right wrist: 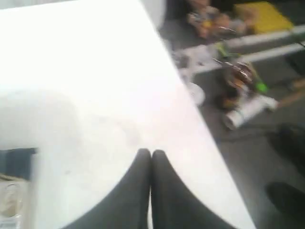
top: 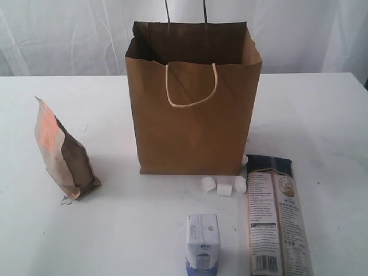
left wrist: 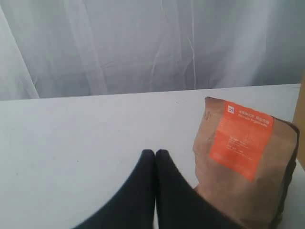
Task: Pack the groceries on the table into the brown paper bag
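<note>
Left wrist view, L hand [left wrist: 155, 152] closed nr pouch [left wrist: 243, 164], R hand [right wrist: 151, 152] closed

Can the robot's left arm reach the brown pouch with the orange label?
Probably yes. The brown-orange pouch stands on its own close to the left gripper, with only bare table between them. The jaws are shut, so they would need to open first.

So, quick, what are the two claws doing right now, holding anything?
Left gripper: closed, holding nothing.
Right gripper: closed, holding nothing.
</note>
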Controlling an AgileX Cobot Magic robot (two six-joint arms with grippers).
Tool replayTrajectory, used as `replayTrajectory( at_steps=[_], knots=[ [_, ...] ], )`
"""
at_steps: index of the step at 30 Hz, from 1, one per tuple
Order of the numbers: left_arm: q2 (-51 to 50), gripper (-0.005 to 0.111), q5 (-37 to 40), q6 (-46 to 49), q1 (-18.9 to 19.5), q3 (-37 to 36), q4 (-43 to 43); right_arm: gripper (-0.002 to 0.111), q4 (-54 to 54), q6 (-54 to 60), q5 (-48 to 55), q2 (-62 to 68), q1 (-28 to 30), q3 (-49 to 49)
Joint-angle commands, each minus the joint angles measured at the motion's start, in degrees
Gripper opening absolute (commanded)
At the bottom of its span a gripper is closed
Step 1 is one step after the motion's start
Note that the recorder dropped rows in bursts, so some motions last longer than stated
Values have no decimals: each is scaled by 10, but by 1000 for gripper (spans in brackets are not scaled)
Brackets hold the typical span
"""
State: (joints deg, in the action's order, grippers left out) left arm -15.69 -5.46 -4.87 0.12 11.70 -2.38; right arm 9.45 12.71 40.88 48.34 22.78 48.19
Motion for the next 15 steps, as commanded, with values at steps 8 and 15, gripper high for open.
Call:
replayTrajectory(
  at_steps=[8,15],
  knots=[
    [2,0,-11,-77,-3,-2,6,0,249,289,-32,-112,-64,-180],
    [-109,0,-305,12,-3,15,17,0,258,275,-45,-111,-64,-236]
  ],
)
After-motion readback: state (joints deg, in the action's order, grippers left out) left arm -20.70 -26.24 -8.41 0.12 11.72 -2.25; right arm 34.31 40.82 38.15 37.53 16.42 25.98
